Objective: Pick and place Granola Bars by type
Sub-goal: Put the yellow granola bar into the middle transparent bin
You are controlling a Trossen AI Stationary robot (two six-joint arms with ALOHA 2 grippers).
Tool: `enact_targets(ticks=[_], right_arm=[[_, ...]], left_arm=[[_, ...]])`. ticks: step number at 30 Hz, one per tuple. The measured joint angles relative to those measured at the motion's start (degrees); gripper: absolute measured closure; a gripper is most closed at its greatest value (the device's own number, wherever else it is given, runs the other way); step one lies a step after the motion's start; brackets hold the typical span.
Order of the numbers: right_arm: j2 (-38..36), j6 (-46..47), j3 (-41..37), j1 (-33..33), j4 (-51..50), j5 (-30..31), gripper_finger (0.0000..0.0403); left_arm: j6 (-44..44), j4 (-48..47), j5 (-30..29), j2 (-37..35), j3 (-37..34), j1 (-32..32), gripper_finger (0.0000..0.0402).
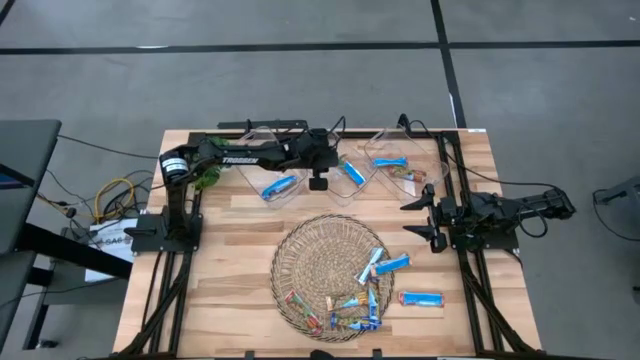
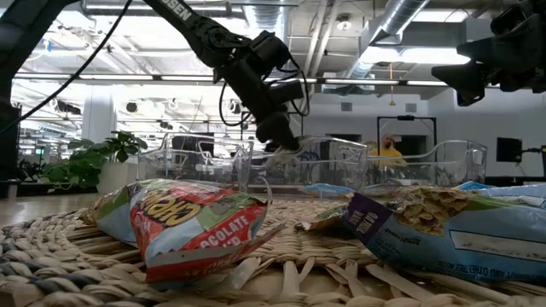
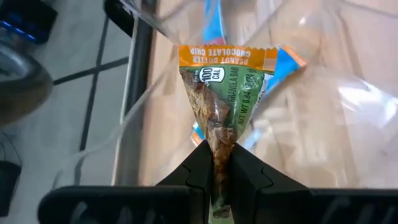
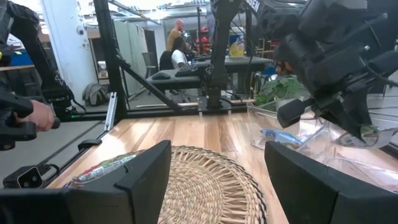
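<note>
My left gripper [image 1: 318, 182] hangs over the clear bins at the table's far side, about where the left bin [image 1: 262, 172] meets the middle bin [image 1: 350, 187]. It is shut on a green-brown granola bar [image 3: 221, 93] with an orange end strip. Blue bars lie in the left bin [image 1: 280, 187] and the middle bin [image 1: 352, 172]. The right bin [image 1: 420, 160] holds a light blue bar and a brownish one. Several more bars lie in the wicker tray [image 1: 300, 250]. My right gripper [image 1: 425, 220] waits open near the table's right edge. My left gripper pinches the green-brown bar between its two fingers at one end [image 3: 219, 142], coming from above and pointing down. The bar hangs below the fingers, clear of everything, with its orange sealed end [image 3: 227, 57] lowest, above the bin walls.
One blue bar [image 1: 420, 298] lies on the bare wood right of the tray. Bars [image 2: 188, 226] fill the tray's near part. The arm frames stand along both table sides. A person [image 4: 37, 115] shows beyond the table's edge.
</note>
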Motion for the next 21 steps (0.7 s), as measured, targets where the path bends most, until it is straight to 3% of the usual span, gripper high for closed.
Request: enact_targets(ticks=[7,16,21], right_arm=[[0.0,0.0,0.0,0.0,0.0,0.0,0.0147],[0.0,0.0,0.0,0.0,0.0,0.0,0.0147],[0.0,0.0,0.0,0.0,0.0,0.0,0.0147]], left_arm=[[-0.8,-0.4,-1.0,0.0,0.0,0.1,0.0365],[-2.1,-0.6,-0.9,0.0,0.0,0.0,0.0273],[-2.3,0.8,-0.9,0.0,-0.1,0.0,0.0252]])
